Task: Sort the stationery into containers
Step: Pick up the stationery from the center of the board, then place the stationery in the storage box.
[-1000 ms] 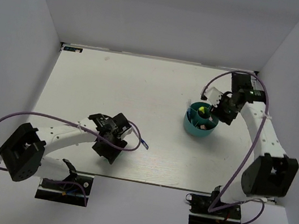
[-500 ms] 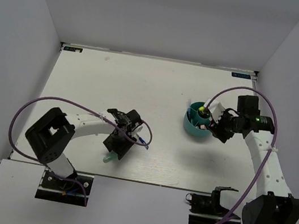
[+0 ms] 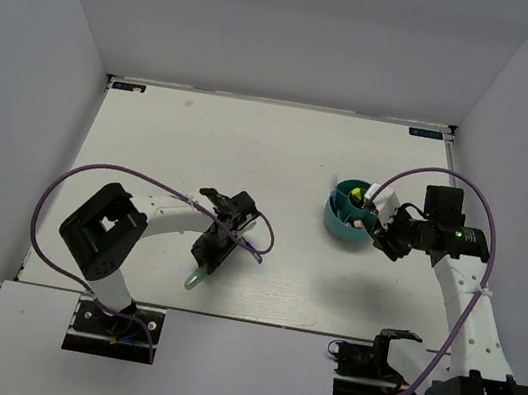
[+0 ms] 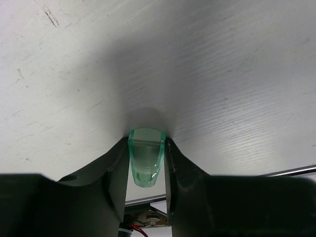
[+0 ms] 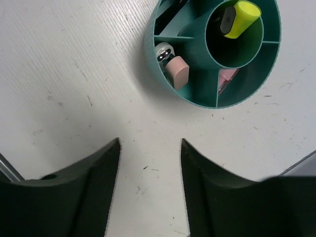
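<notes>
A mint-green stubby piece (image 4: pixel 146 158) sits between my left gripper's (image 4: pixel 146 148) black fingers, and both fingers press its sides. From above, the mint-green piece (image 3: pixel 195 278) pokes out below the left gripper (image 3: pixel 202 263) near the table's front edge. A thin blue pen (image 3: pixel 253 251) lies on the table just right of that gripper. My right gripper (image 5: pixel 150 143) is open over bare table, just short of the round teal tub (image 5: pixel 197 101). The tub holds a yellow-capped marker (image 5: pixel 239 17) in its middle ring and pink pieces (image 5: pixel 177 71) in outer compartments.
In the top view the teal tub (image 3: pixel 350 214) stands right of centre, with the right gripper (image 3: pixel 382 233) at its right side. Purple cables (image 3: pixel 95 174) loop over both arms. White walls close in the table on three sides.
My left gripper has closed on the mint-green piece. The right arm has shifted a little toward the table's front edge, still just right of the tub.
</notes>
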Tool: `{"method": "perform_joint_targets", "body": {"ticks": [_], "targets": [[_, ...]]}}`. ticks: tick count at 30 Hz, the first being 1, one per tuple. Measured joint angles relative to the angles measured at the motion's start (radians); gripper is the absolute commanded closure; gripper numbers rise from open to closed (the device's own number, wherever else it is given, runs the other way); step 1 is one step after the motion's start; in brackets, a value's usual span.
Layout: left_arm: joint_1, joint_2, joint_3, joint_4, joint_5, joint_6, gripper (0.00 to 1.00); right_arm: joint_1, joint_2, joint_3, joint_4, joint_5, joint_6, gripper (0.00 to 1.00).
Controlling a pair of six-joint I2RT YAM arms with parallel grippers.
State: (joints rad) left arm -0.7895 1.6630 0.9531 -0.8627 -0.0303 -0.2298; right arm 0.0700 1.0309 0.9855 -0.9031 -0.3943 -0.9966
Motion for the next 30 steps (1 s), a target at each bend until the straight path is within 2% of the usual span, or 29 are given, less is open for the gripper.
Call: {"method": "perform_joint_targets", "body": {"ticks": [1,2,6,8,12,17,20,25,30], "targets": [[-0.004,0.0,0.002,-0.002,0.0,-0.003,0.88,-0.002,-0.008,-0.006,0.003,-0.002,0.013,0.83],[-0.006,0.0,0.004,-0.005,-0.002,-0.005,0.89,-0.004,-0.018,-0.014,0.017,-0.002,0.031,0.99],[-0.045,-0.01,0.097,-0.061,-0.004,-0.016,0.96,-0.008,-0.075,-0.066,0.13,0.05,0.256,1.0],[-0.083,-0.014,0.208,-0.074,-0.003,-0.02,1.0,-0.01,-0.114,-0.105,0.209,0.132,0.414,1.0],[-0.163,-0.022,0.437,-0.008,0.013,-0.014,1.0,-0.018,-0.133,-0.119,0.3,0.318,0.679,1.0],[-0.233,0.005,0.632,0.172,0.043,0.025,1.0,-0.032,-0.156,-0.155,0.387,0.499,0.904,1.0],[-0.247,0.045,0.671,0.335,0.063,0.047,1.0,-0.042,-0.169,-0.183,0.414,0.588,0.994,1.0],[-0.247,0.153,0.665,0.658,0.09,0.061,1.0,-0.054,-0.19,-0.212,0.44,0.702,1.078,1.0],[-0.237,0.34,0.755,0.863,0.109,0.03,1.0,-0.06,-0.21,-0.227,0.461,0.751,1.107,1.0]]}}
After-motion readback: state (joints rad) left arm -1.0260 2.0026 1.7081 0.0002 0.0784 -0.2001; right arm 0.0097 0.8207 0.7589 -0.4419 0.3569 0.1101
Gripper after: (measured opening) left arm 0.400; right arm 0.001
